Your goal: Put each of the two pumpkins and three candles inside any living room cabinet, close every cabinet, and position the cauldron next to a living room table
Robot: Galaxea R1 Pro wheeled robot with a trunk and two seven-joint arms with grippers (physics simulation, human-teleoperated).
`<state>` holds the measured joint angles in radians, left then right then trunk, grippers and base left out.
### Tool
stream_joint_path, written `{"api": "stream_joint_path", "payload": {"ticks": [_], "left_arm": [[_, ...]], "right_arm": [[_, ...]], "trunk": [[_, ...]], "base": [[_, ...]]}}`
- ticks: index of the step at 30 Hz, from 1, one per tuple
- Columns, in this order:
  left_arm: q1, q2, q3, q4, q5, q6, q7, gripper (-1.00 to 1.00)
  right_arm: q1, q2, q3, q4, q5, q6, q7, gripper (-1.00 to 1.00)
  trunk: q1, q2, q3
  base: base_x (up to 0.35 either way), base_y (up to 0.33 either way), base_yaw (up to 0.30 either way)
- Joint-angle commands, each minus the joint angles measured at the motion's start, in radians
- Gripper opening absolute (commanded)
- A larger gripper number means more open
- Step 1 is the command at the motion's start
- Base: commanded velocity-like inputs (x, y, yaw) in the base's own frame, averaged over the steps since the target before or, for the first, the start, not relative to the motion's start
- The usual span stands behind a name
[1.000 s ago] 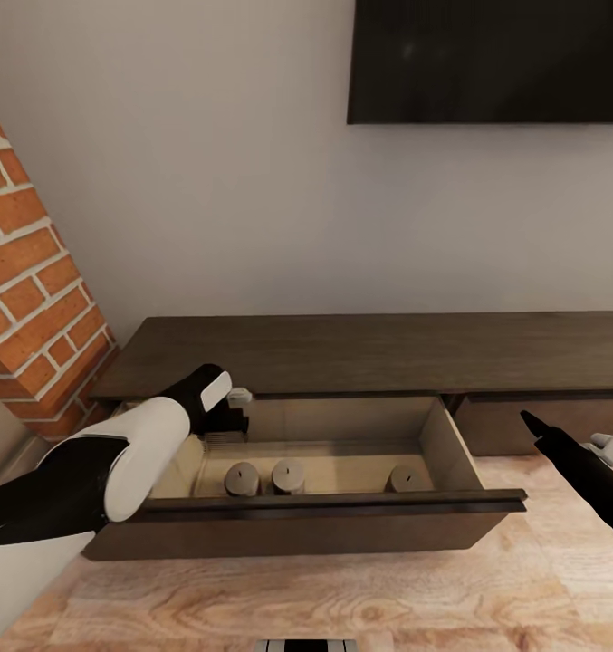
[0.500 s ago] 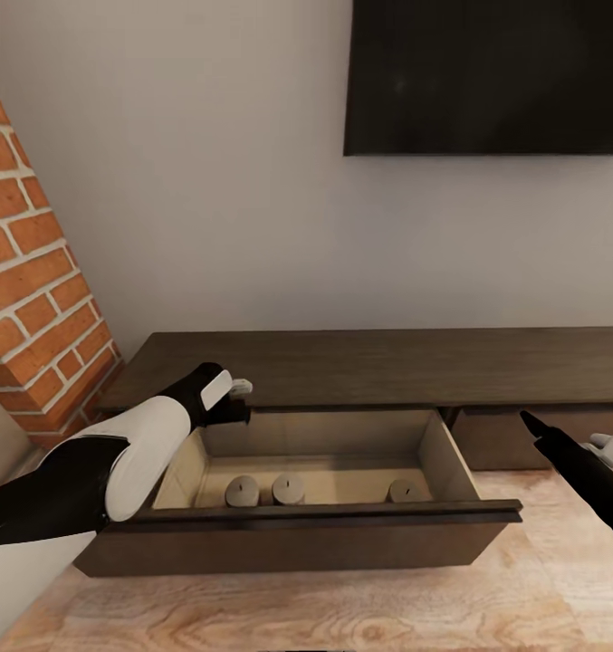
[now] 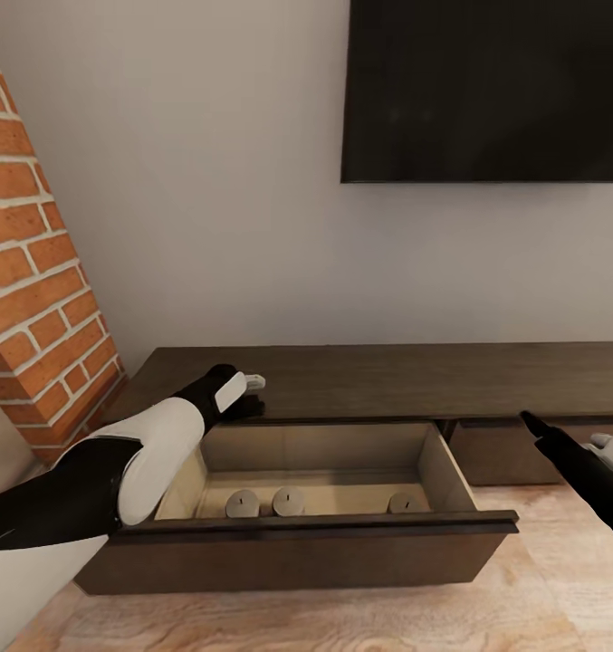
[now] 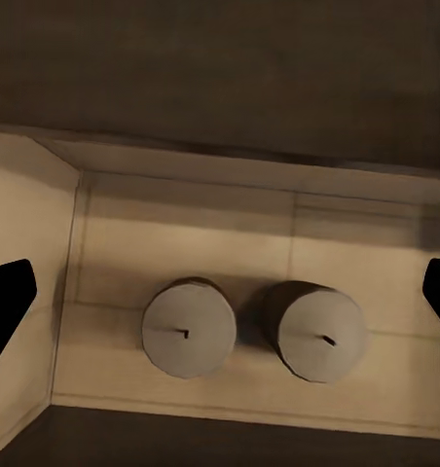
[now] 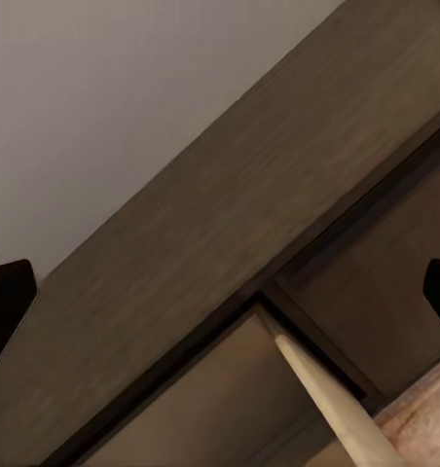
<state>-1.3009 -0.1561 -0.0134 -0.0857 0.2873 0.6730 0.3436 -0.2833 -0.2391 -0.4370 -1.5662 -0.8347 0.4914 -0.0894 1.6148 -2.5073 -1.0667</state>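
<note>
The long dark cabinet [image 3: 387, 371] sits against the wall under the TV [image 3: 487, 91]. One drawer [image 3: 315, 543] is pulled out. Three candles stand in it: two close together [image 3: 243, 503] [image 3: 289, 500] and one [image 3: 404, 502] apart near the other side. The left pincer [image 3: 247, 394] hangs above the drawer's back corner, its fingers [image 4: 6, 302] wide apart and holding nothing. The right pincer [image 3: 532, 424] is beside the drawer, over the wood floor [image 3: 560, 561], fingers apart too. A brick fireplace [image 3: 34, 290] stands at the side.

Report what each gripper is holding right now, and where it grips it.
Nothing is held. The left gripper hangs open above the open drawer, the candles lying free below it. The right gripper is open and empty.
</note>
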Motion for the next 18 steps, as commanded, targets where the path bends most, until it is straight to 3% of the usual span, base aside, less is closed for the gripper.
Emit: {"api": "stream_joint_path", "payload": {"ticks": [1,5,18], "left_arm": [[0.0,-0.001,-0.002,-0.002,0.01,0.003,0.009,1.0],[0.0,-0.004,-0.002,-0.002,0.01,-0.004,0.008,1.0],[0.012,-0.015,-0.005,0.028,0.008,-0.235,0.014,1.0]], "right_arm": [[-0.001,0.0,0.0,-0.002,-0.011,0.004,-0.009,1.0],[-0.001,0.0,0.0,-0.002,-0.011,0.004,-0.009,1.0],[-0.001,0.002,0.002,-0.001,-0.011,0.003,-0.01,1.0]], "trunk": [[-0.001,0.0,0.003],[-0.002,0.001,0.018],[-0.008,0.004,0.069]], "base": [[0.0,0.0,0.0],[0.0,0.0,0.0],[0.0,0.0,0.0]]}}
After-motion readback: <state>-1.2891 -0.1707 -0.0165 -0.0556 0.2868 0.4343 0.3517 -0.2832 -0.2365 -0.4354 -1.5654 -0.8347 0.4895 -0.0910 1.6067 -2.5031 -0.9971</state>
